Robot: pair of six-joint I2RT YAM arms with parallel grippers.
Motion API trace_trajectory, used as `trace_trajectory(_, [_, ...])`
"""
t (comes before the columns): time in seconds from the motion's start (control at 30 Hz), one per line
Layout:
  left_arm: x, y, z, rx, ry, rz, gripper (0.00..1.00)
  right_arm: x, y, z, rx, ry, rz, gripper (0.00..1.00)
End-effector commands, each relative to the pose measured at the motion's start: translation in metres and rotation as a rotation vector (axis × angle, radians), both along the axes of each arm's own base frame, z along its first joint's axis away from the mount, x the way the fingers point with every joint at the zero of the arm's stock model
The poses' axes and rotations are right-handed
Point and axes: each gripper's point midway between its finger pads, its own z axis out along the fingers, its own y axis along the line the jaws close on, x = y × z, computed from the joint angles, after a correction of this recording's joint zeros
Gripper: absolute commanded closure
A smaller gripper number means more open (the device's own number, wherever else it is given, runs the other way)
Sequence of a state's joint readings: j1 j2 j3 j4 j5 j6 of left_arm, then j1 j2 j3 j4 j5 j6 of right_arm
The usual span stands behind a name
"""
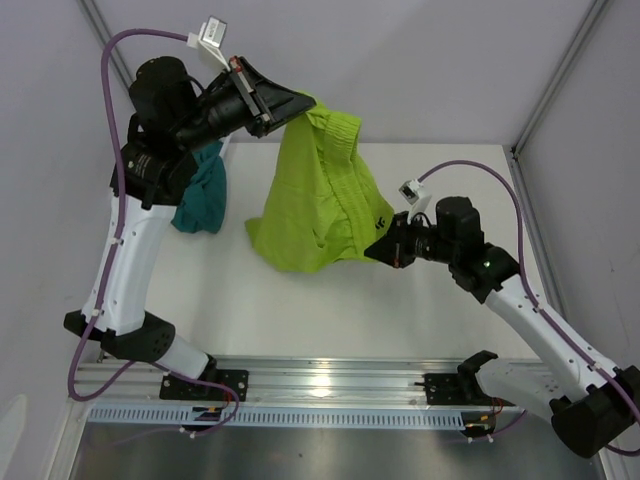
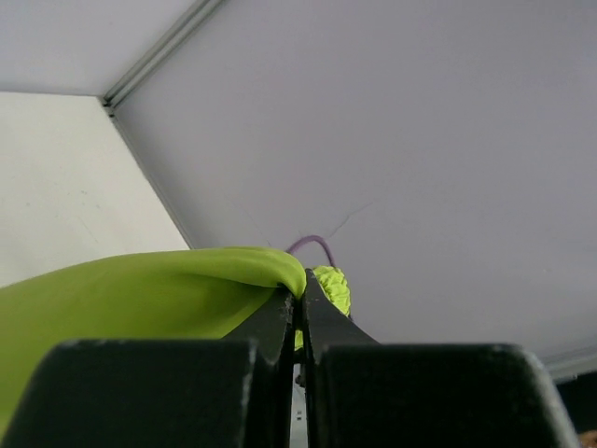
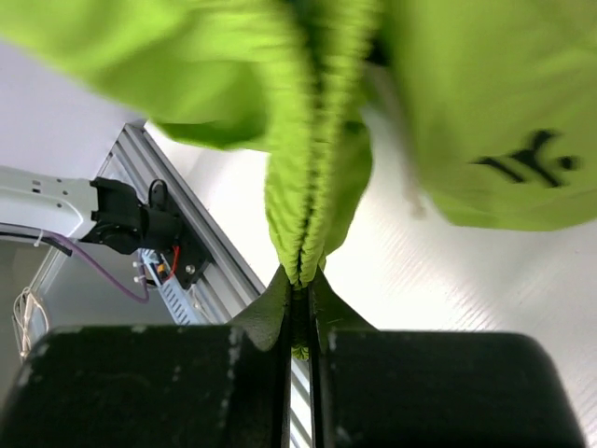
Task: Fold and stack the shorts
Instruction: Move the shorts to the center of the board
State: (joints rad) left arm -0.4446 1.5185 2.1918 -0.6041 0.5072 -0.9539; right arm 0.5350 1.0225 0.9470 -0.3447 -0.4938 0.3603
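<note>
At left of the top view, a crumpled teal cloth garment (image 1: 203, 195) lies on the white table (image 1: 300, 310). At upper left, the left gripper (image 1: 298, 104) has its jaws clamped on the bright lime-green fabric shorts (image 1: 312, 205), which hang at frame centre. At centre right, the right gripper (image 1: 374, 252) has its jaws closed on the shorts' gathered elastic edge.

White desk (image 1: 300, 310) with a teal garment (image 1: 203, 200) bunched on it.
The garment lies crumpled on the plain surface. Just right of it, the lime-green shorts (image 1: 310, 215) droop until their lower edge meets the desk. Nearer than the garment, an aluminium rail (image 1: 330, 385) runs along the desk's front edge.
</note>
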Motion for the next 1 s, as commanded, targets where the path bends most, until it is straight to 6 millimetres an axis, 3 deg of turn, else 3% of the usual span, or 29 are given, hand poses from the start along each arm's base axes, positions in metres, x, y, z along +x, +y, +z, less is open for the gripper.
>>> trace_trajectory(0.0, [0.010,0.020,-0.012,-0.019,0.102,0.084,1.00,-0.008,-0.003,0.042,0.018,-0.091,0.024,1.00])
trace_trajectory(0.03, [0.015,0.023,-0.022,-0.013,0.133,0.100,1.00,-0.011,-0.005,0.046,0.013,-0.099,0.024,1.00])
trace_trajectory(0.07, [0.029,0.023,-0.056,0.019,0.228,0.123,0.99,-0.016,-0.008,0.042,-0.006,-0.081,0.027,1.00])
trace_trajectory(0.13, [0.040,0.032,-0.083,0.036,0.314,0.157,0.99,-0.023,-0.013,0.042,-0.027,-0.096,0.037,1.00])
trace_trajectory(0.17, [0.052,0.030,-0.133,0.086,0.427,0.160,1.00,-0.028,-0.017,0.035,-0.051,-0.071,0.040,1.00])
trace_trajectory(0.2, [0.057,0.033,-0.152,0.108,0.470,0.171,0.99,-0.031,-0.020,0.033,-0.069,-0.081,0.045,1.00])
trace_trajectory(0.23, [0.060,0.032,-0.201,0.151,0.572,0.172,0.99,-0.037,-0.024,0.022,-0.103,-0.050,0.050,1.00])
trace_trajectory(0.3, [0.067,0.028,-0.211,0.132,0.535,0.159,1.00,-0.039,-0.032,0.009,-0.186,-0.055,0.034,1.00])
trace_trajectory(0.37, [0.060,0.029,-0.266,0.144,0.613,0.157,1.00,-0.046,-0.046,-0.017,-0.295,-0.003,0.010,1.00])
trace_trajectory(0.43, [0.059,0.029,-0.287,0.110,0.622,0.165,1.00,-0.046,-0.057,-0.039,-0.420,0.039,-0.048,1.00])
trace_trajectory(0.47, [0.057,0.029,-0.297,0.106,0.640,0.169,1.00,-0.045,-0.053,-0.037,-0.425,0.025,-0.047,1.00])
trace_trajectory(0.5, [0.052,0.031,-0.320,0.120,0.678,0.172,0.99,-0.054,-0.045,-0.041,-0.448,0.023,-0.009,1.00])
trace_trajectory(0.53, [0.048,0.032,-0.335,0.129,0.700,0.173,0.99,-0.050,-0.048,-0.054,-0.514,0.049,-0.048,1.00])
trace_trajectory(0.67, [0.045,0.042,-0.363,0.219,0.725,0.206,1.00,-0.068,-0.033,-0.076,-0.685,0.063,0.029,1.00])
trace_trajectory(0.73, [0.051,0.044,-0.361,0.265,0.716,0.223,0.99,-0.082,-0.024,-0.079,-0.727,0.053,0.087,1.00])
trace_trajectory(0.77, [0.050,0.049,-0.381,0.333,0.770,0.232,0.99,-0.087,-0.019,-0.078,-0.721,0.054,0.104,1.00])
trace_trajectory(0.8, [0.051,0.050,-0.389,0.361,0.789,0.230,0.99,-0.092,-0.016,-0.077,-0.709,0.052,0.121,1.00])
trace_trajectory(0.83, [0.060,0.048,-0.381,0.368,0.772,0.229,0.99,-0.100,-0.009,-0.075,-0.694,0.040,0.151,1.00])
trace_trajectory(0.9, [0.064,0.046,-0.403,0.418,0.832,0.210,0.99,-0.110,-0.006,-0.073,-0.690,0.033,0.175,1.00])
trace_trajectory(0.97, [0.072,0.046,-0.412,0.443,0.852,0.210,0.99,-0.123,-0.010,-0.078,-0.737,0.030,0.197,1.00])
